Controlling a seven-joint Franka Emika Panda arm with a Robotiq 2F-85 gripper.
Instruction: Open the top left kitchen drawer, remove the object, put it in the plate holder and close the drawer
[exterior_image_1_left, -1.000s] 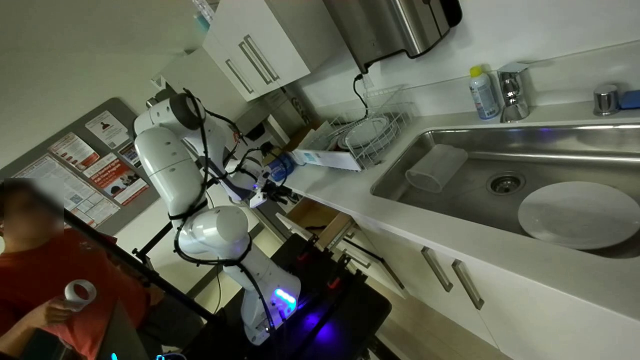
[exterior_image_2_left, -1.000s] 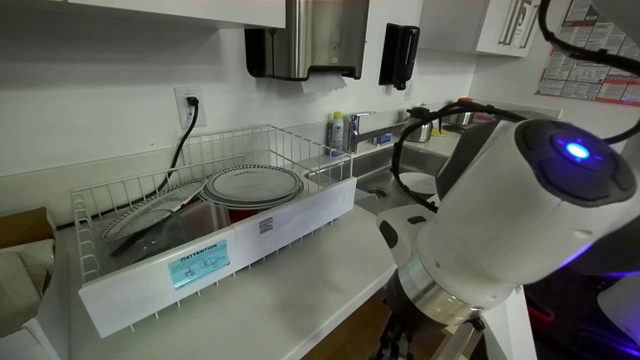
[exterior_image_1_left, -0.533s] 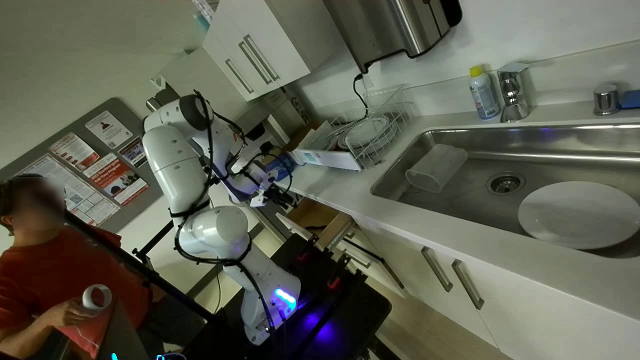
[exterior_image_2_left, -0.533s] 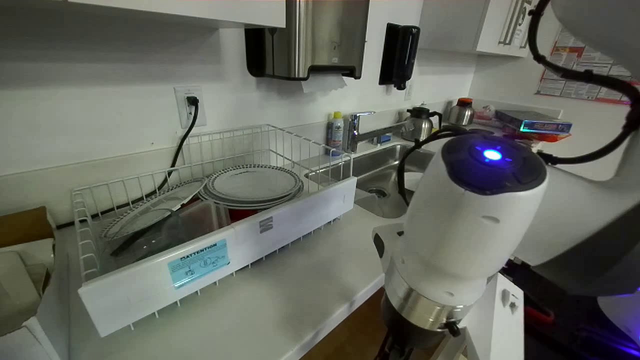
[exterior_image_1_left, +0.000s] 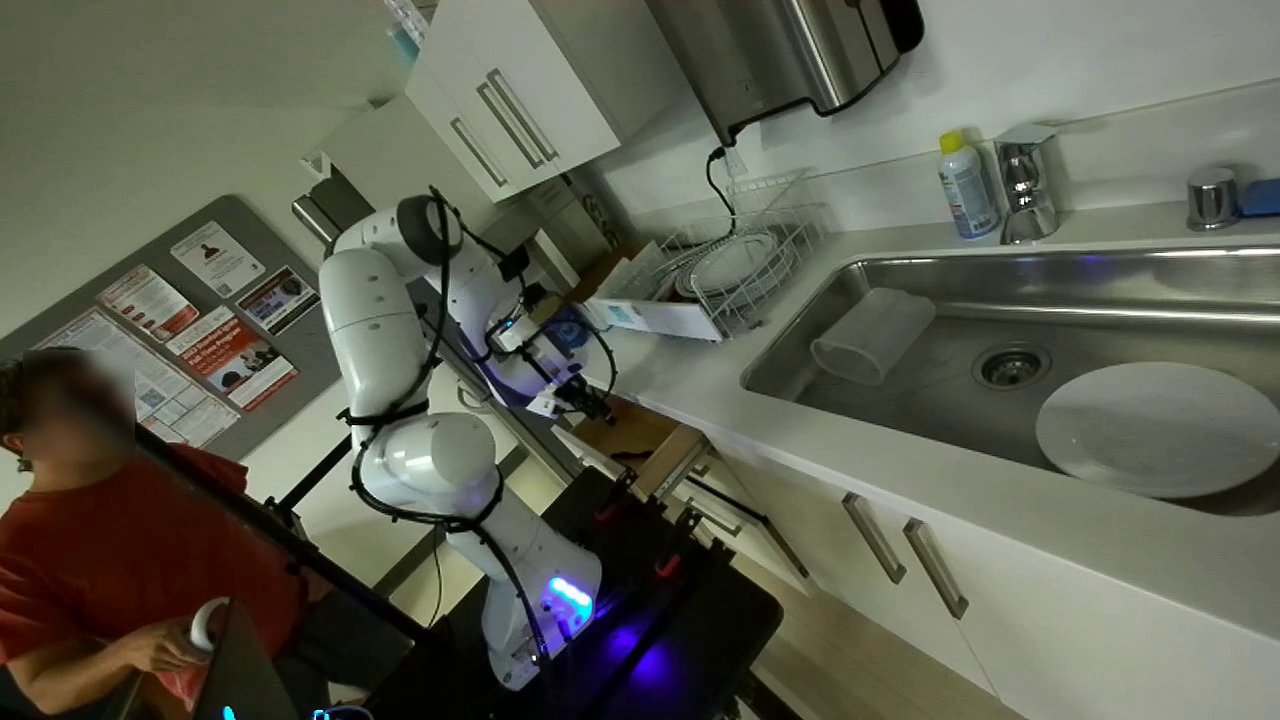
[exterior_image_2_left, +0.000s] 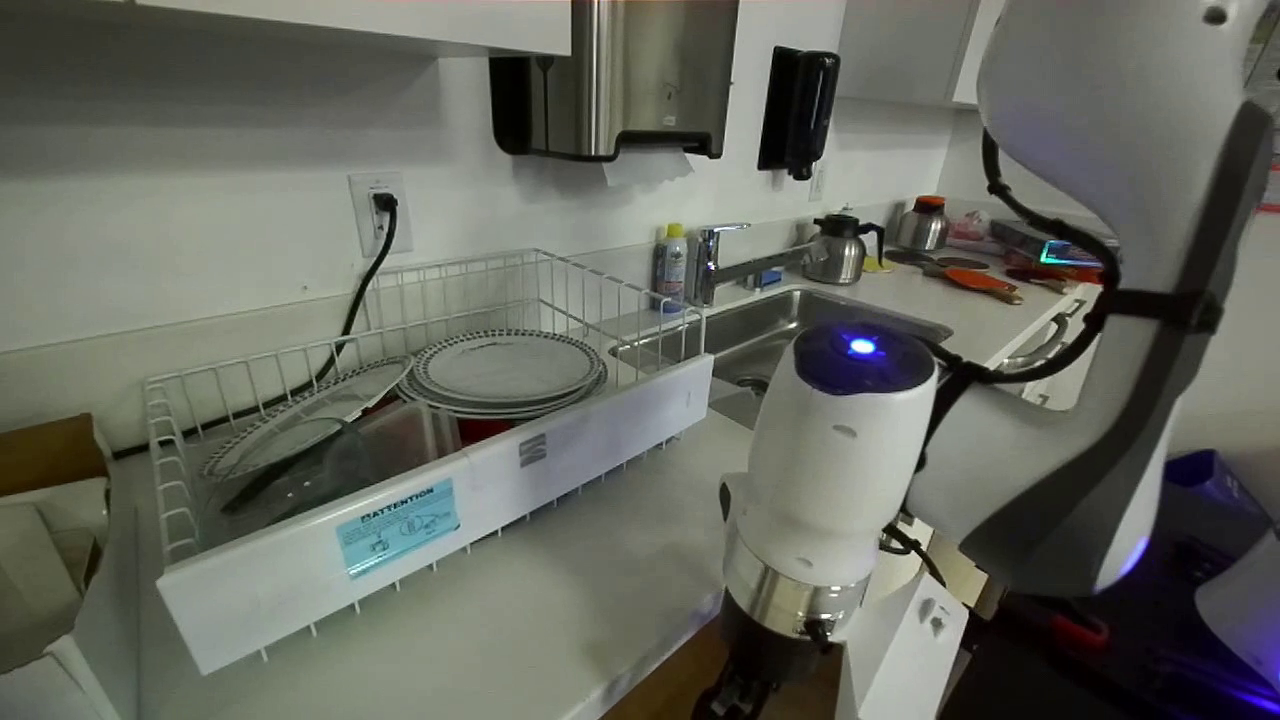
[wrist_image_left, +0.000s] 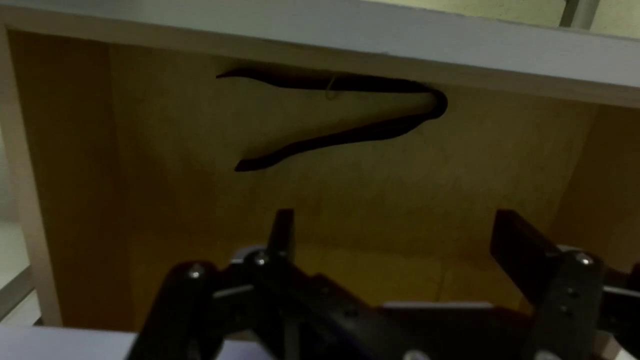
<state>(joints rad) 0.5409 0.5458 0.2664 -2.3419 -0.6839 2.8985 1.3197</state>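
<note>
The top left drawer (exterior_image_1_left: 672, 462) stands pulled open in an exterior view; its brown wooden inside fills the wrist view, below its pale front edge (wrist_image_left: 320, 31). A dark V-shaped object like tongs (wrist_image_left: 350, 135) lies on the drawer floor near that edge. My gripper (wrist_image_left: 395, 212) is open, with nothing between its fingers, above the drawer. It also shows over the drawer in both exterior views (exterior_image_1_left: 598, 408) (exterior_image_2_left: 735, 700), partly cut off by the frame in the latter. The plate holder, a white wire rack (exterior_image_2_left: 610, 410) with plates, stands on the counter; it shows also here (exterior_image_1_left: 660, 318).
The counter edge (exterior_image_1_left: 690, 425) runs right beside the drawer. A sink (exterior_image_1_left: 850, 275) holds a white plate (exterior_image_1_left: 1160, 430) and a clear container (exterior_image_1_left: 872, 336). A cardboard box (exterior_image_2_left: 50, 560) stands near the rack. A person (exterior_image_1_left: 130, 560) sits behind the arm.
The arm has swung rightward in an exterior view, bringing the gripper lower over the drawer. The drawer and the dark object inside stay put.
</note>
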